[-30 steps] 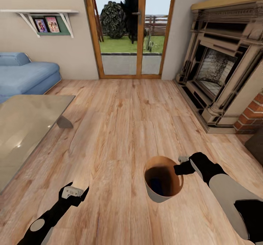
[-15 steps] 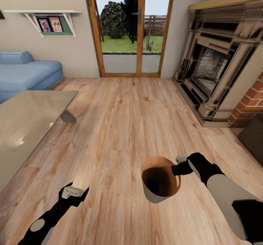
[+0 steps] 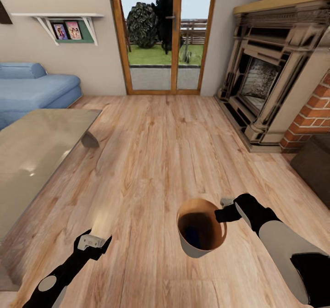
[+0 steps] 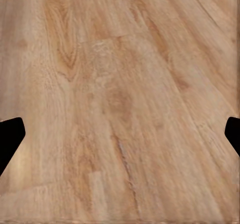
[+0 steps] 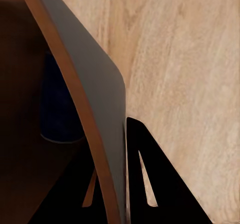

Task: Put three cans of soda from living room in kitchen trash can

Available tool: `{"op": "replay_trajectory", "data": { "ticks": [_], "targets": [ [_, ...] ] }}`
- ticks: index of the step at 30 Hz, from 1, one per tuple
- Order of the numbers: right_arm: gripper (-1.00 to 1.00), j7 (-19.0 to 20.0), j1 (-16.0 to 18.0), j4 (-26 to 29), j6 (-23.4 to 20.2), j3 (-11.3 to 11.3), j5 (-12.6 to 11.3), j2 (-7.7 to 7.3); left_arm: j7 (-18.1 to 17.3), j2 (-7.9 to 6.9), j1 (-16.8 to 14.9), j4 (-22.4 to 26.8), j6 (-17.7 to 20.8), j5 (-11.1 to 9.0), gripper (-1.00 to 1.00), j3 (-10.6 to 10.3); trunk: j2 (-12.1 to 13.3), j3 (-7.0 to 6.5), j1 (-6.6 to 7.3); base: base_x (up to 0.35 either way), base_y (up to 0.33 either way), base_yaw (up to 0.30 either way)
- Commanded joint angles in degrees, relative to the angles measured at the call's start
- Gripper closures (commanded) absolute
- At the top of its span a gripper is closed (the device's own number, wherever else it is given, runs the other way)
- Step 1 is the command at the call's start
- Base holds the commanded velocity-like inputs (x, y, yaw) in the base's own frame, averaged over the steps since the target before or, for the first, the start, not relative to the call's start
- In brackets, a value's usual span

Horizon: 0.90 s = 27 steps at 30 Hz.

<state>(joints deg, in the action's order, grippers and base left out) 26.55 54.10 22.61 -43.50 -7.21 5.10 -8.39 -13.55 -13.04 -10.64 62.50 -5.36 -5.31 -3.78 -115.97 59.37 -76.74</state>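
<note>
The tash can (image 3: pixel 201 228) hangs above the wood floor (image 3: pixel 156 152), its rim pinched by the right gripper (image 3: pixel 223 212), 1 finger inside the wall and 1 outside; something dark blue lies within; the left gripper (image 3: pixel 94 242) is spread wide and empty; over the last second the view has swung, the fireplace (image 3: pixel 270 79) sliding left and the glass table (image 3: pixel 36 147) growing, so the robot seems to be carrying the bin through the living room.

Open wood floor (image 3: pixel 156 152) runs ahead to the glazed door (image 3: pixel 160 37). Obstacles: glass-topped table (image 3: pixel 32 161) and blue sofa (image 3: pixel 32 90) at left; fireplace (image 3: pixel 270 74) and dark bench (image 3: pixel 316 166) at right. The tash can (image 3: pixel 199 241), clamped by the right gripper (image 3: pixel 223 209), occupies the near right.
</note>
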Motion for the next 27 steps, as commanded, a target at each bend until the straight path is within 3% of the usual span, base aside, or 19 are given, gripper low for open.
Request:
{"op": "replay_trajectory", "data": {
  "ticks": [1, 27],
  "targets": [
    [1.00, 0.3, 0.0, 0.0, -0.3, 0.2, -1.1, 0.02, 0.0, 0.01, 0.0, 0.0, 0.0, 0.0, -1.00, 0.0, 0.0, 0.00, 0.00, -0.324, 0.000, 0.000],
    [1.00, 0.3, -0.1, 0.0, -0.3, 0.2, -1.1, 0.04, -0.2, 0.09, 1.6, 0.7, 0.0, 0.0, -1.00, 0.0, 0.0, 0.00, 0.00, -0.324, 0.000, 0.000]
  ]
}}
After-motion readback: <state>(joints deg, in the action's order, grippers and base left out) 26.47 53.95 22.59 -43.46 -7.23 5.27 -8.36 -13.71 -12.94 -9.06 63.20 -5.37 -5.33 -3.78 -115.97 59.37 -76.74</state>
